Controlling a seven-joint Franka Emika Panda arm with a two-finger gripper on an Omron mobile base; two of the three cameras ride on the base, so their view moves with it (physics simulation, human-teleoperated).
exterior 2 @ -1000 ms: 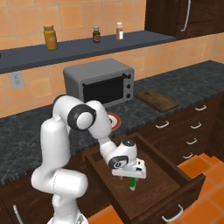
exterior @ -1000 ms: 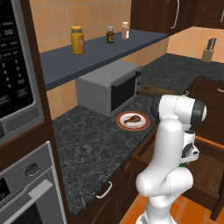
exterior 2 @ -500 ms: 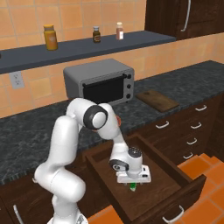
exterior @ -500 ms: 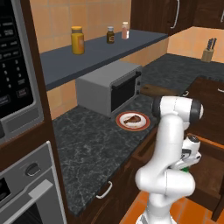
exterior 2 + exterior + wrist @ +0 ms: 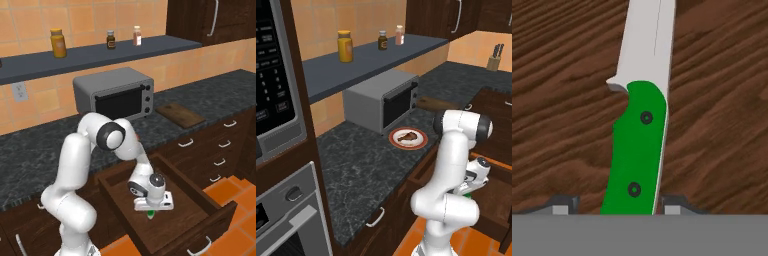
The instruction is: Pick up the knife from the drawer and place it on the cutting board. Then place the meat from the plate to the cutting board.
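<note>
The knife [image 5: 639, 150] lies flat on the drawer floor [image 5: 557, 100], green handle toward me and silver blade pointing away. My gripper [image 5: 618, 207] is down at the handle, open, with one fingertip [image 5: 564, 205] on each side; a gap shows on the left side. In the right base view the gripper [image 5: 151, 210] sits low inside the open drawer [image 5: 192, 197], a green bit of knife [image 5: 150, 214] under it. The cutting board [image 5: 180, 115] lies on the counter right of the toaster oven. The meat [image 5: 406, 136] rests on the orange-rimmed plate [image 5: 421, 142].
A grey toaster oven [image 5: 115, 95] stands behind the plate. A shelf [image 5: 100, 52] above holds three jars. A knife block [image 5: 494, 57] stands at the far counter corner. The drawer's front wall [image 5: 210, 225] rises close to my hand.
The hand has gone down into the drawer and now sits right over the knife handle, fingers on either side of it.
</note>
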